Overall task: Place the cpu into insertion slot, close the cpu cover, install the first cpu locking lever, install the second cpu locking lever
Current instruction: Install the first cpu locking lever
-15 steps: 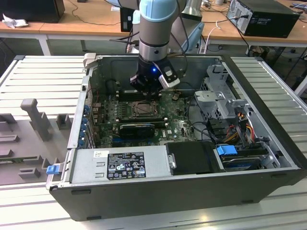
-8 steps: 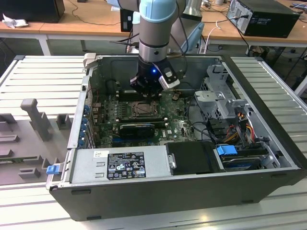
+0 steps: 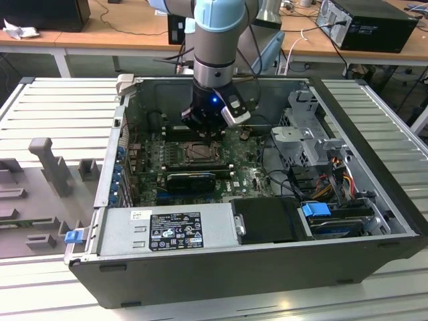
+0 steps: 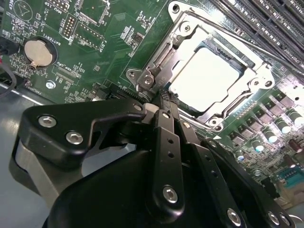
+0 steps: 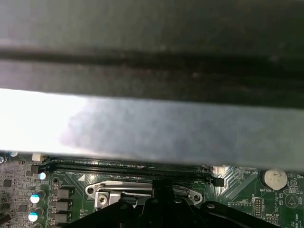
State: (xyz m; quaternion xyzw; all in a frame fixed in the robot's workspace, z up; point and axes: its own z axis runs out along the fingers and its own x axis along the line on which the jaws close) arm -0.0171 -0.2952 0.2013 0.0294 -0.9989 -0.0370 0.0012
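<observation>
One end effector at cpu cover.

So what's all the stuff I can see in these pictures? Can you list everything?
Open dark grey metal computer case: one, on the ribbed grey table.
Green circuit board: one, on the case floor.
Silvery square cpu: one, pale metal face, lying in the insertion slot.
Insertion slot: one, silvery rim, middle of the board.
Silvery hinged cpu cover: one, framing the chip.
Round silver coin battery: one, on the board.
Long black card slots: several, beside the socket.
Grey power supply box with label: one, near front wall.
Blue plastic clips: two, one by the drives, one at the case's front left corner.
Robot arm: one, light blue and silver, above the case.
Black gripper: one, tips at the socket's edge.
</observation>
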